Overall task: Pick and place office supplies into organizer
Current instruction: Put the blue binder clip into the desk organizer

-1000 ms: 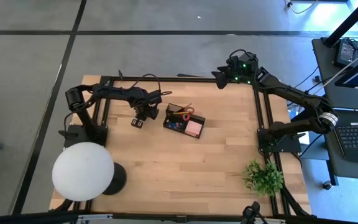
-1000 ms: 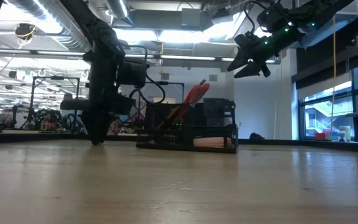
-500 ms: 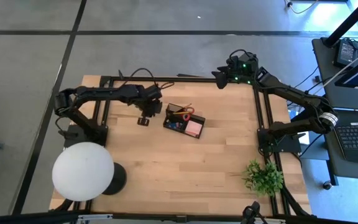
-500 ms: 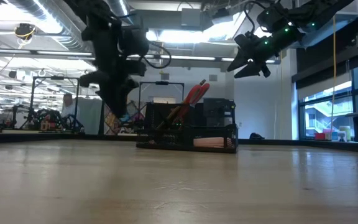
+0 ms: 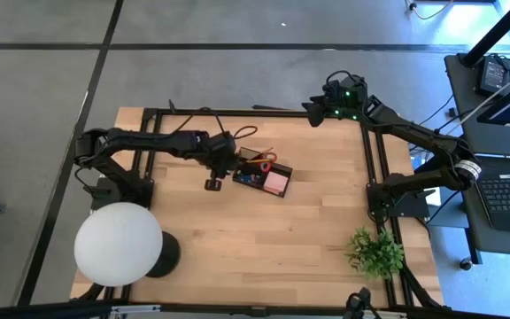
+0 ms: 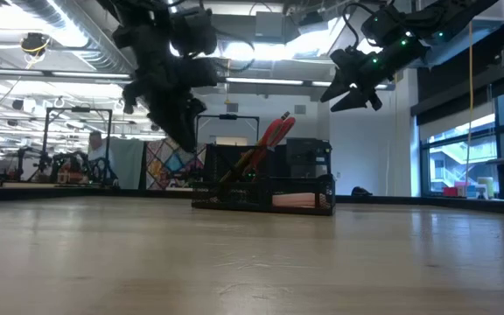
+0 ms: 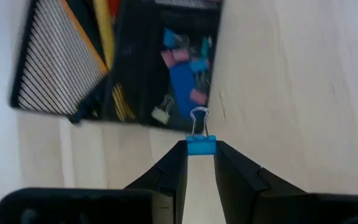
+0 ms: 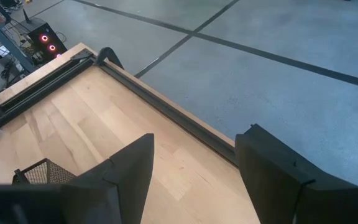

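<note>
Office supplies sit mostly inside the black organizer (image 5: pixel 262 172), which rests near the middle of the wooden desk (image 5: pixel 237 230), a little toward its far edge. Red-handled scissors (image 6: pixel 269 138) stick up out of it at a slant, a pink sticky-note block (image 5: pixel 275 182) fills the compartment on the side toward the right arm, and small pink and blue clips (image 7: pixel 185 68) lie loose in another compartment. A yellow pencil (image 7: pixel 104 28) stands in the mesh cup beside them.

One piece is not in the tray: a small blue binder clip (image 7: pixel 201 145), pinched between the fingers (image 7: pixel 169 174) of the left gripper (image 5: pixel 213 181). That gripper hangs above the desk just beside the organizer's left side, with the clip's wire loop pointing toward the compartment of clips.

Over at the far right corner of the desk the right gripper (image 5: pixel 312 108) waits high in the air, its fingers (image 8: pixel 126 168) partly open with nothing between them.

A big white round lamp (image 5: pixel 118 244) stands at the near left corner, and a green plant (image 5: pixel 375 252) at the near right.
</note>
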